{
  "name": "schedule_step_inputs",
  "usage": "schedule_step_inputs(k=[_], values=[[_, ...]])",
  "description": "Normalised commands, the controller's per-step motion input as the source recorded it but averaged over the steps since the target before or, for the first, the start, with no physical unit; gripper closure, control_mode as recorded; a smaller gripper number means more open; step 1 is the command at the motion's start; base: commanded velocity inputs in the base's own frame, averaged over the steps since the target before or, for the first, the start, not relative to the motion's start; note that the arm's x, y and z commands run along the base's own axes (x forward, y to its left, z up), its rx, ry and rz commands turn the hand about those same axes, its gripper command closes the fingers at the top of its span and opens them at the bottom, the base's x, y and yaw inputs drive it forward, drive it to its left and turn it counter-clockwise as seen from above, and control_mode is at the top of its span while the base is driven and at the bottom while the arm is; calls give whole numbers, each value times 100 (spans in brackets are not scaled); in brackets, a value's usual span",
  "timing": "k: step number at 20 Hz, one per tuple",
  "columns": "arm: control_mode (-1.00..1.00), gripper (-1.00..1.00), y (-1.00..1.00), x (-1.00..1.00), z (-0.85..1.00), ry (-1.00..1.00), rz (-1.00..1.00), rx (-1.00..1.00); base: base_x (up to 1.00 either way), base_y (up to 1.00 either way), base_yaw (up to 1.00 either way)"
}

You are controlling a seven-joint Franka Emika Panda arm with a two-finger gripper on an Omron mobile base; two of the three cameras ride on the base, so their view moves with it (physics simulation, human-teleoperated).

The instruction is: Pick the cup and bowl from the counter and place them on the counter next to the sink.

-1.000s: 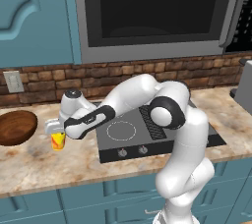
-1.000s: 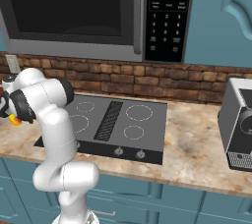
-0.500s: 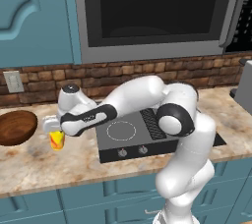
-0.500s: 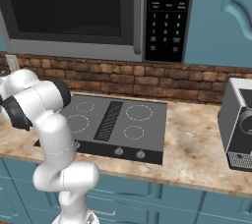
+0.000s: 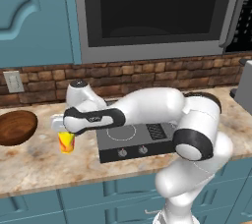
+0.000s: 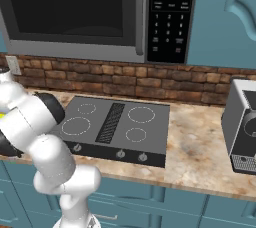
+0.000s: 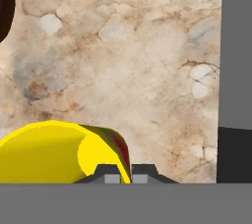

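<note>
I note a black stovetop (image 6: 112,124) set in the worktop, a microwave (image 6: 95,14) above it, a brick backsplash (image 6: 125,83) between them, a wall outlet (image 5: 13,81) at left, and a coffee machine (image 6: 242,127) at right.

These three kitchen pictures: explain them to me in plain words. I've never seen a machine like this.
The white machine is a robot arm with a two-finger gripper at its end. Two pictures come from cameras behind it, one to its left and one to its right; the third looks down from its hand. On the marbled stone counter lie a black stovetop, a dark wooden bowl and, at the far right, a grey appliance. The gripper is shut on the rim of a small yellow cup with red splotches, just right of the bowl. In the hand view the cup fills the lower left. Whether it is lifted off the counter I cannot tell.
</note>
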Motion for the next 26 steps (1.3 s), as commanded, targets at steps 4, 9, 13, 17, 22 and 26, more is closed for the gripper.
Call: schedule_step_inputs(k=[4,9,13,17,22,26], values=[[-100,100,-74,-42,2,9,-10,0,0,0,0],[-100,100,-78,-24,8,8,-12,1,0,0,0],[-100,100,-58,-4,41,2,-12,4,0,0,0],[-100,100,-40,0,68,0,-8,4,0,0,0],[-100,100,-46,-26,52,1,-6,1,0,0,0],[-100,100,-41,-40,27,3,-2,0,0,0,0]])
